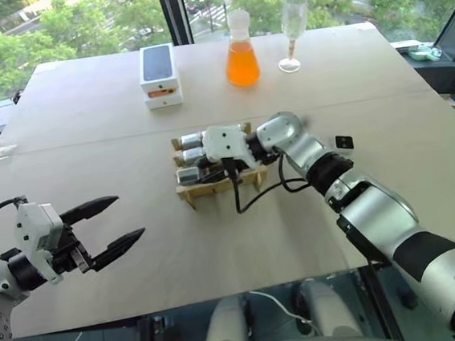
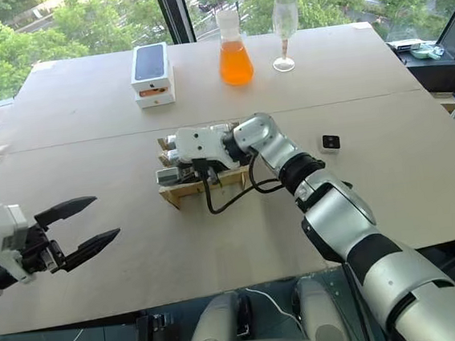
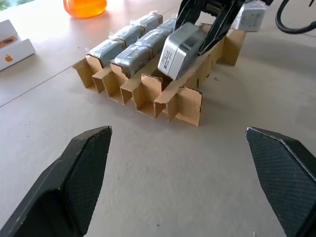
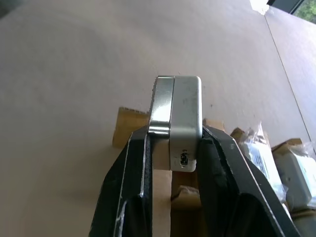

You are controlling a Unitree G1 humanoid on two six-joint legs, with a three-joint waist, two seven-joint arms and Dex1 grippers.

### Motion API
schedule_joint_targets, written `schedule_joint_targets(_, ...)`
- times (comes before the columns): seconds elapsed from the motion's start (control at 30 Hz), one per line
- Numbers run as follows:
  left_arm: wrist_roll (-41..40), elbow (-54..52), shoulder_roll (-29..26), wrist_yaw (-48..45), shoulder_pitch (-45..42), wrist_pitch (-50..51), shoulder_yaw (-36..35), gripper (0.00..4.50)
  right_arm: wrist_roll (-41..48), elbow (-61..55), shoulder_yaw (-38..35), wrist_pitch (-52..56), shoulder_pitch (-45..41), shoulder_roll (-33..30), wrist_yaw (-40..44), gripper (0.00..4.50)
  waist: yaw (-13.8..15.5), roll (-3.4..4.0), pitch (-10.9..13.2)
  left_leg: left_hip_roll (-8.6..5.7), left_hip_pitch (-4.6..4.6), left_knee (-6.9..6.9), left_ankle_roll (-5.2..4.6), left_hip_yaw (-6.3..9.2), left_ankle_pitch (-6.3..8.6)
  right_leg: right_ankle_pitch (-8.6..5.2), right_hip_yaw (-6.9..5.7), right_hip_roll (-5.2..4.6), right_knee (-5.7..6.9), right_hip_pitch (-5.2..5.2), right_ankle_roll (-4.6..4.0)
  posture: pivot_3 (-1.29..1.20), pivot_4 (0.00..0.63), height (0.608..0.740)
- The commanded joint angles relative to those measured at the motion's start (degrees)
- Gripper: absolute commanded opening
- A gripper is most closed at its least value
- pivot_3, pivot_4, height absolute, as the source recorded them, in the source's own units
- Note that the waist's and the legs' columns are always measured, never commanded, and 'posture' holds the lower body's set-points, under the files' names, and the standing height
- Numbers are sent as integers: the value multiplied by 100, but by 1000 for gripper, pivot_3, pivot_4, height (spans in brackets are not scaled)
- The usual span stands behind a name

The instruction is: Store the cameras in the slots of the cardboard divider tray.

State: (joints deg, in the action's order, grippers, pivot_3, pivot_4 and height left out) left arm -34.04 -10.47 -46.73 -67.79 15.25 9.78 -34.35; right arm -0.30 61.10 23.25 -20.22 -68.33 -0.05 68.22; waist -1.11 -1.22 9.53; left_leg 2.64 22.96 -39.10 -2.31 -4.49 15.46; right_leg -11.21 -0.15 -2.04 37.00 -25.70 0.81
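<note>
The cardboard divider tray (image 1: 213,188) lies mid-table, with several wrapped cameras (image 3: 131,54) lying in its slots. My right gripper (image 4: 175,136) is shut on a silver-grey camera (image 4: 178,111), held tilted just above the tray's near-left slots (image 3: 185,103); the same camera (image 3: 180,49) sits between the black fingers (image 3: 217,24). Another camera (image 2: 330,143) lies loose on the table to the right of the tray. Near the table's front left my left gripper (image 1: 129,217) is open and holds nothing, pointing toward the tray.
A white phone box (image 1: 159,74), a flask of orange liquid (image 1: 241,52) and a tall glass (image 1: 292,31) stand at the back of the table. A black cable (image 1: 254,196) loops from my right hand over the tray's front. The table's front edge (image 1: 223,296) runs close below.
</note>
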Motion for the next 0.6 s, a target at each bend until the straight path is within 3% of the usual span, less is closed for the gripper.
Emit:
schedule_joint_targets(0.03, -185, -240, 40, 90, 35, 2, -241, 4500, -201, 333, -226, -368, -273, 39, -329, 712, -15, 0, 0, 0, 0, 1, 1, 0, -1, 0, 0, -4, 0, 0, 0, 0, 150, 740)
schedule_joint_targets(0.2, -277, -322, 58, 137, 71, 26, -224, 4500, -747, 742, -107, -916, -405, 31, -782, 712, -87, 0, 0, 0, 1, 3, 3, 3, -1, 1, -2, -17, 0, -1, -2, 0, 150, 740)
schedule_joint_targets(0.6, -273, -263, 46, 186, -74, -7, -86, 4500, -1045, 901, -136, -1425, -335, 240, -346, 712, -137, 0, 0, 0, 0, 10, 2, 4, 0, 1, -3, -21, -2, -1, -3, 0, 150, 740)
